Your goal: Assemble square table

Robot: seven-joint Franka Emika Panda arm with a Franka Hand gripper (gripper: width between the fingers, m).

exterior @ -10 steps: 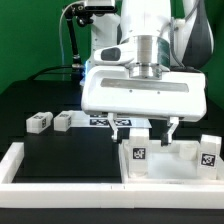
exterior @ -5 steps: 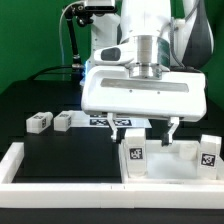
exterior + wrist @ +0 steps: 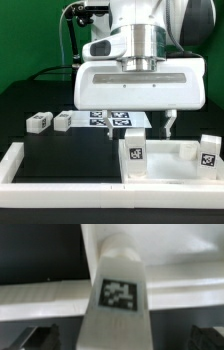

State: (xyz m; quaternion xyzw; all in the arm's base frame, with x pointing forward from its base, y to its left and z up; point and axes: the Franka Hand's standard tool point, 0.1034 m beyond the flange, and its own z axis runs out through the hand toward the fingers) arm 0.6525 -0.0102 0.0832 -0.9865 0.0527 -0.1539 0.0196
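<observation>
The white square table panel [image 3: 176, 162] lies at the front right in the exterior view. Two tagged leg blocks stand upright on it, one at its left corner [image 3: 134, 152] and one at its right corner [image 3: 208, 150]. Two more leg blocks [image 3: 38, 121] [image 3: 64, 120] lie on the black surface at the exterior view's left. My gripper [image 3: 146, 125] hangs open just above the left standing leg. In the wrist view that leg [image 3: 122, 291] runs between the two dark fingertips [image 3: 45, 337], with a gap on each side; the gripper [image 3: 125, 339] does not touch it.
The marker board [image 3: 108, 118] lies behind the gripper. Long white bars frame the black surface at the front [image 3: 60, 186] and at the exterior view's left [image 3: 14, 156]. A black stand with cables [image 3: 72, 40] rises at the back.
The gripper has risen and shifted slightly toward the exterior view's left, still above the left standing leg. The leg stays upright on the panel. The other parts have not moved.
</observation>
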